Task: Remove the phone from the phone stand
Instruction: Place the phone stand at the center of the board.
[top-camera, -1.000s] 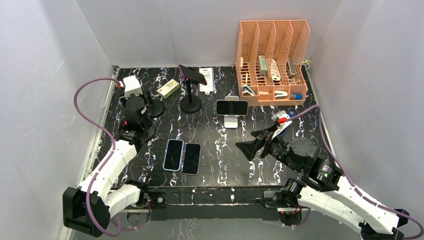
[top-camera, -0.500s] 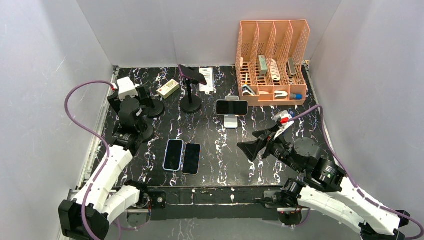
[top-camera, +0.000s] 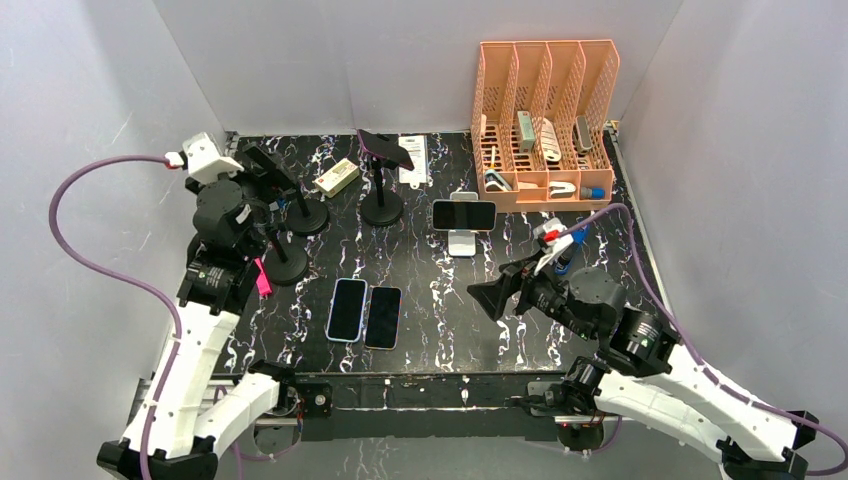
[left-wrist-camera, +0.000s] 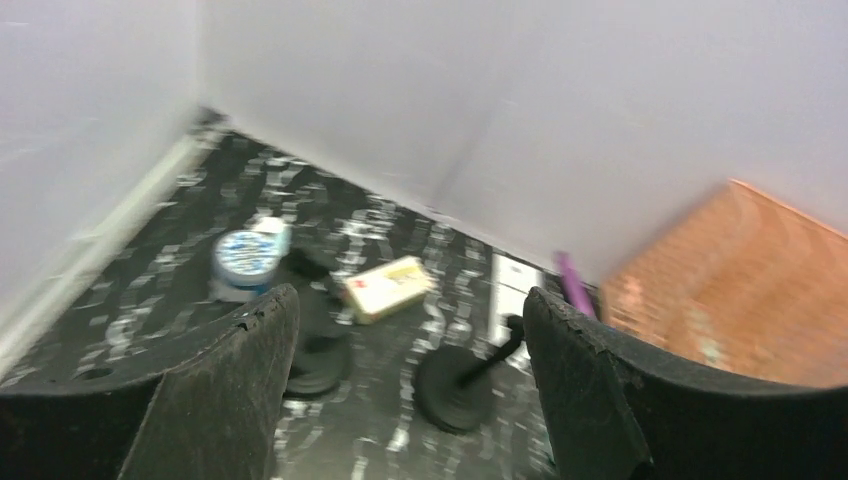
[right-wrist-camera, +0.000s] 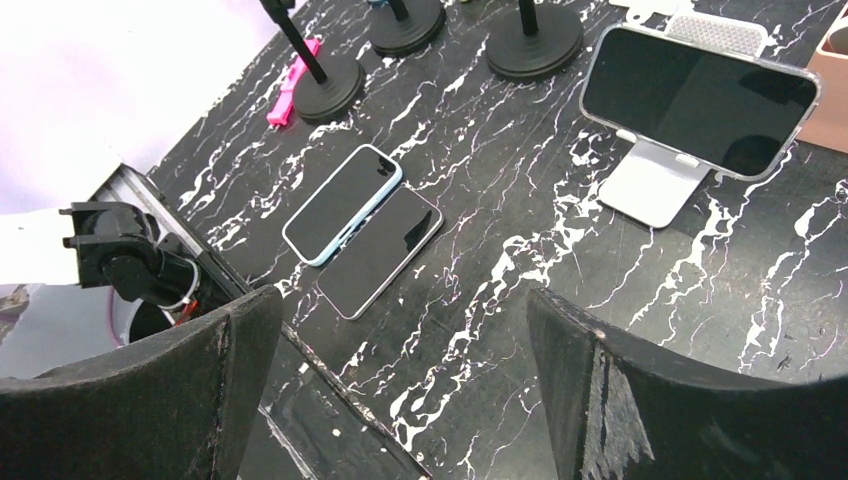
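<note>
**Target position.** The phone (right-wrist-camera: 700, 98) sits on the white stand (right-wrist-camera: 655, 185) at mid-table, leaning back. Its long axis is horizontal and runs left to right across the table.

**Approach.** The phone lies ahead of the right gripper (top-camera: 492, 296), toward the rear wall and slightly to its left. This gripper is the nearer one, is released with jaws wide, and holds nothing. The left gripper (left-wrist-camera: 410, 300) hangs raised at the far left rear, also spread and empty. A second phone (top-camera: 385, 149) rests on a black pole stand (top-camera: 381, 205) further back.

**Surroundings.** The table (top-camera: 430, 290) is black with white veining and is enclosed by pale walls (top-camera: 330, 60). Two phones (top-camera: 364, 312) lie flat near the front. An orange organizer (top-camera: 545, 120) stands just behind and to the right of the white stand.
</note>
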